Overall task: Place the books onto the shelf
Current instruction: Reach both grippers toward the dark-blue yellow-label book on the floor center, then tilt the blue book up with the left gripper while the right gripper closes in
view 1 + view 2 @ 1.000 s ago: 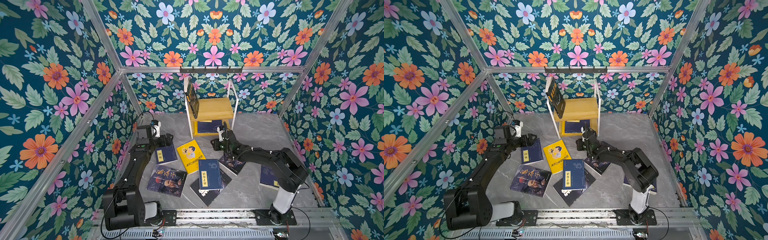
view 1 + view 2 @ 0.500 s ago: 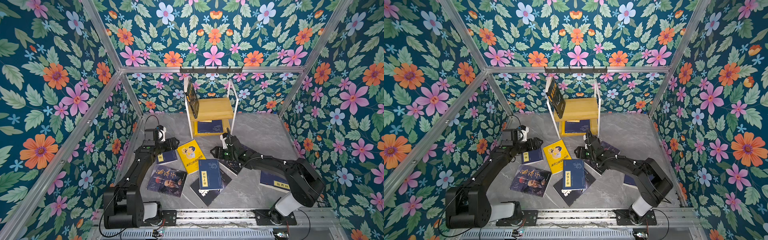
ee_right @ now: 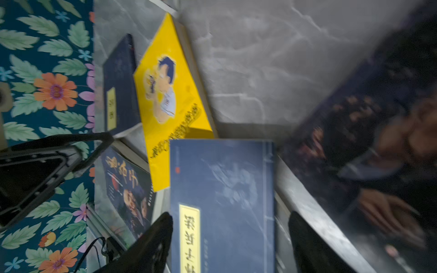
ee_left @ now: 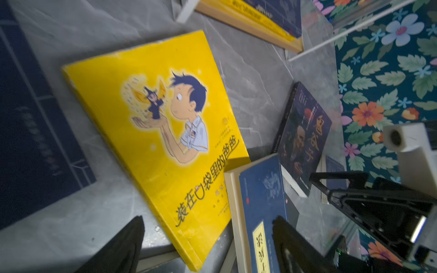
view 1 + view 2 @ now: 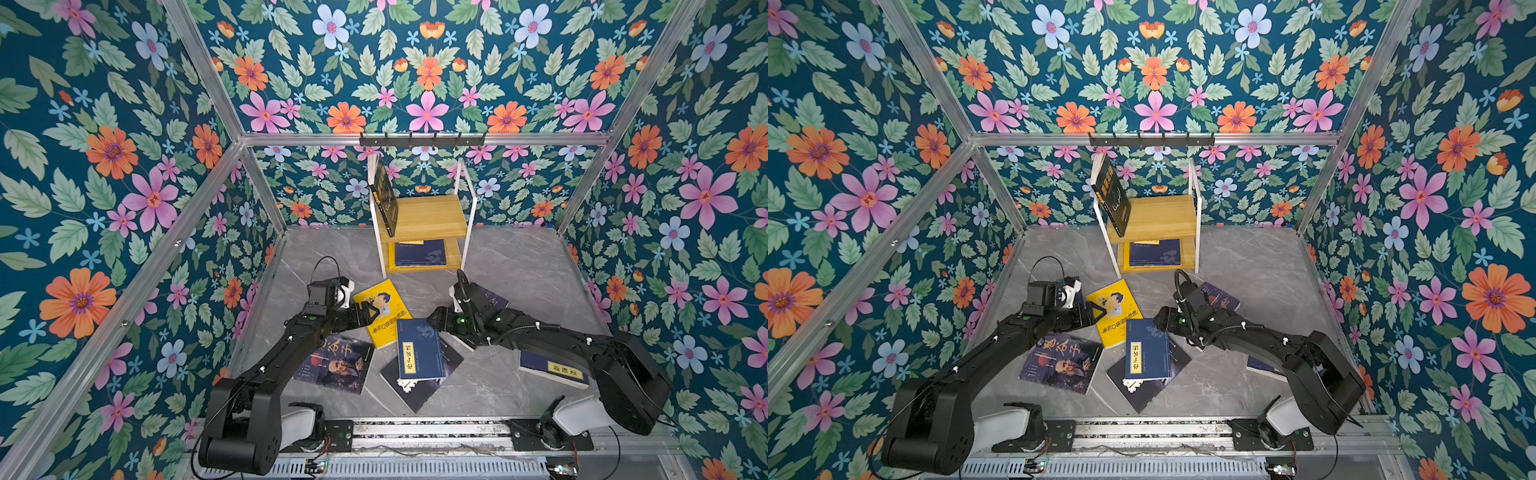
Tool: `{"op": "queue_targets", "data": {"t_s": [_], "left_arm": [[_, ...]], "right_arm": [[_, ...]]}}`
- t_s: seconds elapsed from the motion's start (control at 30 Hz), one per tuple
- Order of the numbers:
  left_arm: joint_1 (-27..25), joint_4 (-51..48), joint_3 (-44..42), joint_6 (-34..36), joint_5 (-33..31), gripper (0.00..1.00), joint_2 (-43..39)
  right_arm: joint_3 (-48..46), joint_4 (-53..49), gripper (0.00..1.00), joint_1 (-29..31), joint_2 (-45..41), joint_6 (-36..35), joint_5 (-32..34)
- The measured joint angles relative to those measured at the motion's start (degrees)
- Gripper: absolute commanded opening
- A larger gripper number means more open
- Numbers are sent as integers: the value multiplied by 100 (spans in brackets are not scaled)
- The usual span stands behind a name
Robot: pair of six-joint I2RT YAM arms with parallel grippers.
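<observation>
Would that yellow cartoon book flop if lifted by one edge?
Probably it sags a little: the yellow cartoon book looks thin and soft-covered. Lying flat, it should slide rather than tip. The navy book overlapping its corner would likely shift.

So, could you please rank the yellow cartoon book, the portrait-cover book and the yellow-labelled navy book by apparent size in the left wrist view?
1. yellow cartoon book, clearly largest.
2. yellow-labelled navy book, even cropped.
3. portrait-cover book.
</observation>
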Motion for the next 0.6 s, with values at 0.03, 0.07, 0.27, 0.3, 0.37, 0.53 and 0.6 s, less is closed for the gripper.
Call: {"op": "queue_targets", "data": {"t_s": [0.03, 0.07, 0.27, 0.3, 0.37, 0.53, 0.6], "left_arm": [[-133, 4, -2, 0, 42, 83, 50], [-271, 31, 9, 9, 87, 80, 101], [-839, 111, -7, 57, 127, 68, 339], [-918, 114, -13, 66, 129, 66, 387], [-1084, 120, -11, 122, 142, 61, 483], [-1296, 310, -74, 197, 55, 52, 612], [-1375, 369, -116, 201, 26, 48, 656]], "right_arm": [[-173, -68, 81, -2, -116, 136, -2], [-319, -114, 81, 2, -212, 247, -7], [-708, -22, 75, 2, -461, 621, -92], [-741, 28, 74, 2, -463, 638, -92], [-761, 157, 72, 2, -413, 647, -92], [-629, 610, 68, -9, -13, 686, -234], [-616, 835, 67, -28, 170, 741, -308]]}}
